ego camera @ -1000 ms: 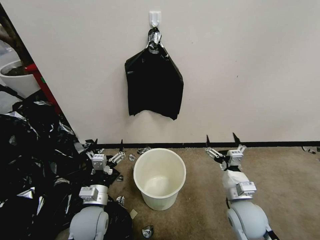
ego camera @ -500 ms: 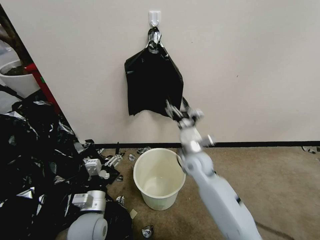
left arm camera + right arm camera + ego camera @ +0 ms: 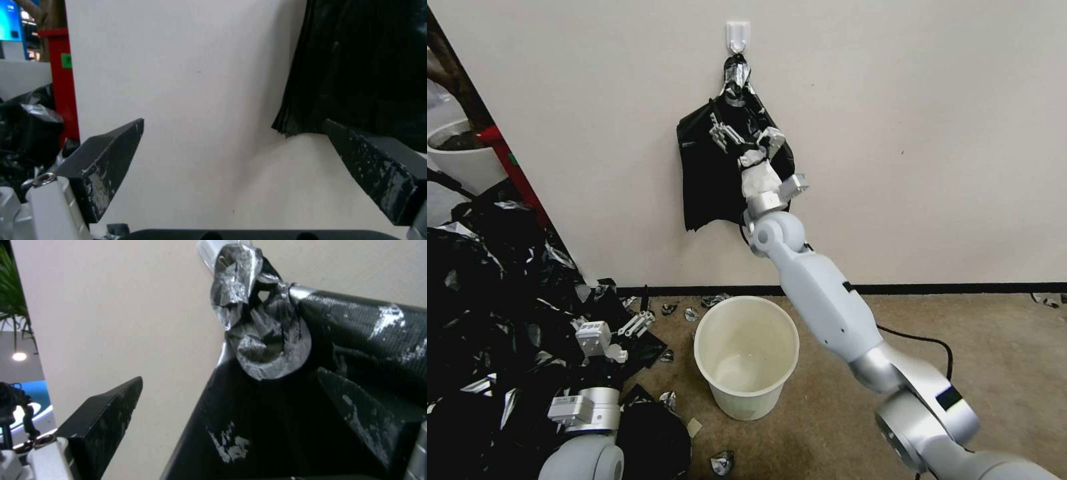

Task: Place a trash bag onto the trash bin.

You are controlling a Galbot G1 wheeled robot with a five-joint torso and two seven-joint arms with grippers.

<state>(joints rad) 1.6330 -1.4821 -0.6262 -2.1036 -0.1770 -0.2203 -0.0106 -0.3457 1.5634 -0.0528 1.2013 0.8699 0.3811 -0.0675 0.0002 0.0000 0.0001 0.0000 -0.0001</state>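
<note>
Two arms show in the head view. The right gripper (image 3: 744,133) is raised to the wall with its jaws spread against the upper part of the flat black five-sided plastic sheaf (image 3: 714,190), which hangs by a silvery knot from a white wall hook (image 3: 737,35). The left gripper (image 3: 614,313) waits low over the heap of crumpled black plastic (image 3: 480,300). The round cream-white plastic trash bin (image 3: 746,400) stands upright and empty on the brown carpet, directly under the sheaf. The bag for it would presumably have to be drawn from that sheaf. If the pull is hard or slanted, the whole bundle could slip off the hook, or the swinging arm could knock the light bin over.

In the left wrist view, the left gripper (image 3: 240,156) has its dark fingers wide apart with nothing between them. It faces the bare wall, with the sheaf's lower corner (image 3: 365,66) off to one side.

In the right wrist view, the right gripper (image 3: 231,380) is parted, one finger over bare wall and the other lying over the sheaf's glossy film (image 3: 267,440) just below the knot (image 3: 258,323). Closing this near the knot risks pinching many layers at once, so that no single bag comes free. The thin film may also tear, or slide out of the smooth pads.
</note>
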